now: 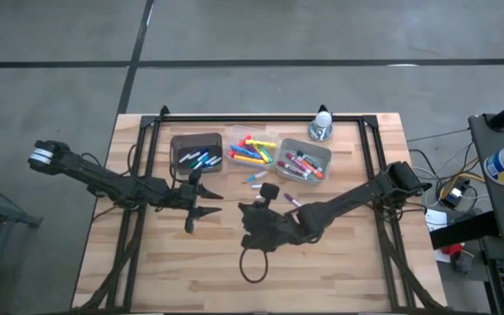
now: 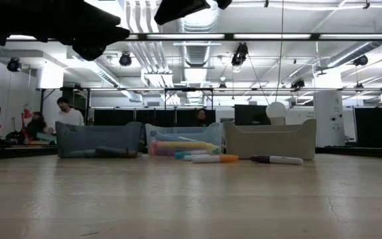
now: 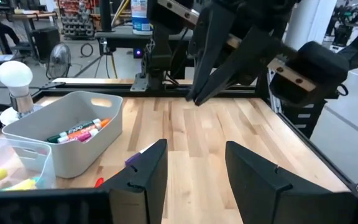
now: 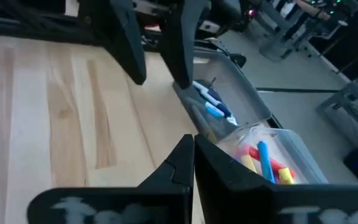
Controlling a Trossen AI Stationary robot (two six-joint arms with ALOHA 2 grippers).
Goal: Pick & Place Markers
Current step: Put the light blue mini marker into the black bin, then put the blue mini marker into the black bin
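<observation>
Several markers lie in three bins at the table's far side: blue ones in the dark bin [image 1: 197, 150], yellow and red ones in the clear bin [image 1: 250, 150], red and pink ones in the grey bin [image 1: 303, 161]. Loose markers lie on the wood in front of the bins: a blue-capped one [image 1: 254, 178] and a purple one [image 1: 290, 201]; the purple one [image 2: 277, 159] also lies flat in the low view. My left gripper [image 1: 201, 208] is open and hovers left of centre. My right gripper [image 1: 248, 214] is shut and faces it, near the centre. Both stand above the table.
A small lamp with a white bulb [image 1: 323, 122] stands beside the grey bin at the far edge. A dark cable loop [image 1: 252, 262] hangs from the right arm. Black rails [image 1: 370, 157] run along the table's sides. Bare wood stretches toward the near edge.
</observation>
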